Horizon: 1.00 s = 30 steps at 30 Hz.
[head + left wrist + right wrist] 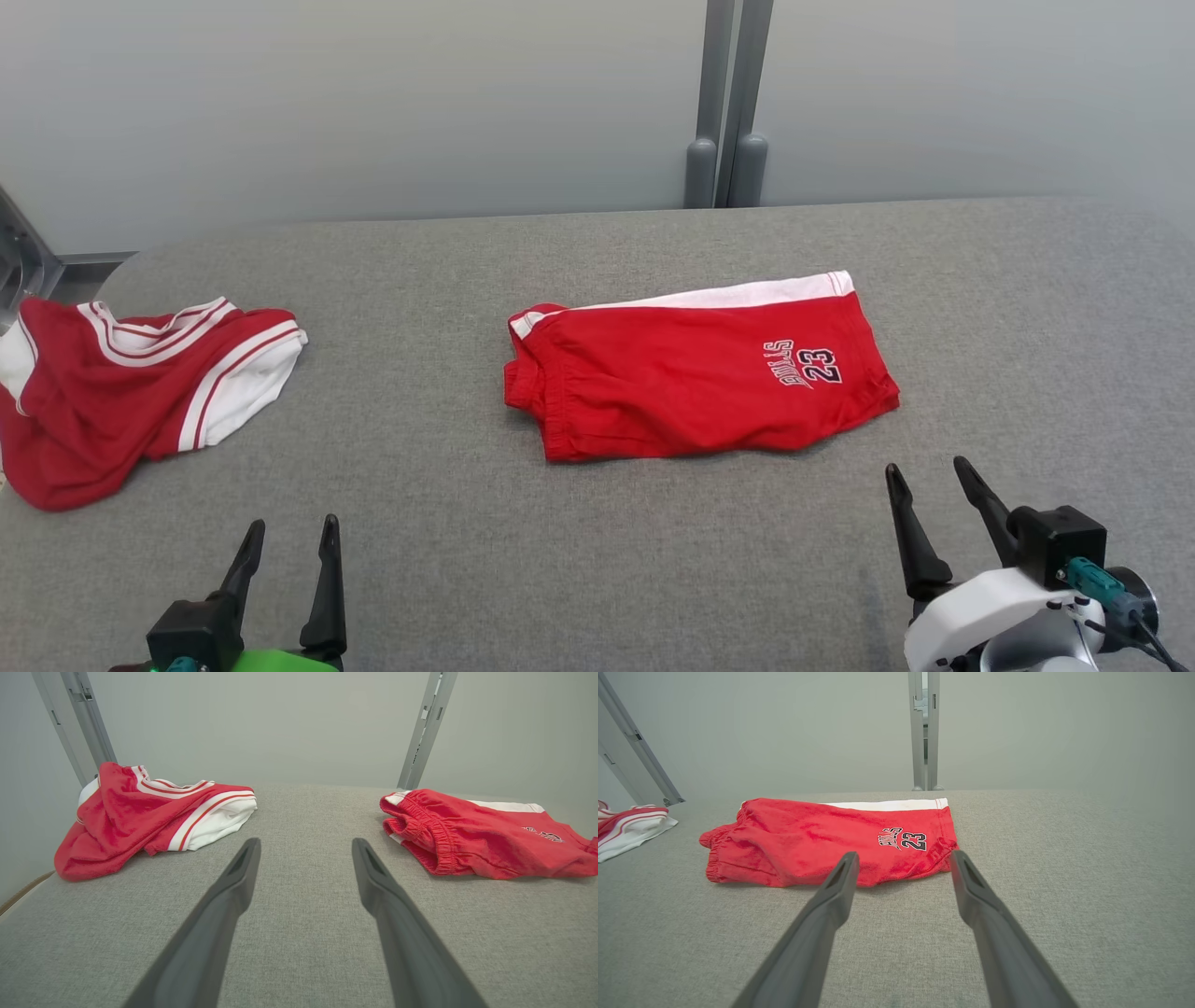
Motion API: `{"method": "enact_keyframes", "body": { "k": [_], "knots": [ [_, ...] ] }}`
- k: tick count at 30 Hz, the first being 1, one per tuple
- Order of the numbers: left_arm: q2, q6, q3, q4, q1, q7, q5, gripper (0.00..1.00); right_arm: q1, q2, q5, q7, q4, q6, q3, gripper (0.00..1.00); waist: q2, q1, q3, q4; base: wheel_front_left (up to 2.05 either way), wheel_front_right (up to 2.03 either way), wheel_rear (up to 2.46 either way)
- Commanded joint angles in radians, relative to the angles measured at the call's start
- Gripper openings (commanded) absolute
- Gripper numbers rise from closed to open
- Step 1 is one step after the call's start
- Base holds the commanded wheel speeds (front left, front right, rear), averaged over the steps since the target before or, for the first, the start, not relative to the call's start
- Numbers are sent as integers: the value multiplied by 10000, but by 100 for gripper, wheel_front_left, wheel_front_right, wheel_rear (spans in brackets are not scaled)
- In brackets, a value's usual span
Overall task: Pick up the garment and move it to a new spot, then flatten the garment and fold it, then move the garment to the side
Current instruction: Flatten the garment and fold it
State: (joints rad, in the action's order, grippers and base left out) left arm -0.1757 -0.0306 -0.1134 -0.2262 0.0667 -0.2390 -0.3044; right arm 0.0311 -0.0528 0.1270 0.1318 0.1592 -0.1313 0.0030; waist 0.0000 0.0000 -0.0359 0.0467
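Observation:
Red shorts (695,369) with a white side stripe and a "Bulls 23" print lie folded in half at the middle of the grey table (597,560). The shorts also show in the left wrist view (476,833) and the right wrist view (822,842). My left gripper (291,532) is open near the front edge at the lower left, well clear of the shorts, its fingers (233,886) spread over bare cloth. My right gripper (927,471) is open just in front of the shorts' right end, and nothing sits between its fingers (836,891).
A crumpled red and white jersey (121,392) lies at the table's left edge, also in the left wrist view (149,812). Grey metal posts (728,103) stand behind the table against a pale wall. Bare grey cloth stretches to the right of the shorts.

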Motion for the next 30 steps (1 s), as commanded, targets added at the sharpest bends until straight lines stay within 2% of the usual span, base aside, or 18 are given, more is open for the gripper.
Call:
{"method": "enact_keyframes", "body": {
  "k": [1, 30],
  "knots": [
    [-104, 41, 36, 51, 185, -47, -23, 100, 131, -9, 74, -43, -70, 12, -78, 100, 0, 0, -26, 23, 0, 0, 0],
    [-315, 48, -153, 341, 309, 198, -323, 100, 117, 20, 123, -232, -147, 11, -74, 100, 0, 0, 144, 179, 0, 0, 0]
  ]
}}
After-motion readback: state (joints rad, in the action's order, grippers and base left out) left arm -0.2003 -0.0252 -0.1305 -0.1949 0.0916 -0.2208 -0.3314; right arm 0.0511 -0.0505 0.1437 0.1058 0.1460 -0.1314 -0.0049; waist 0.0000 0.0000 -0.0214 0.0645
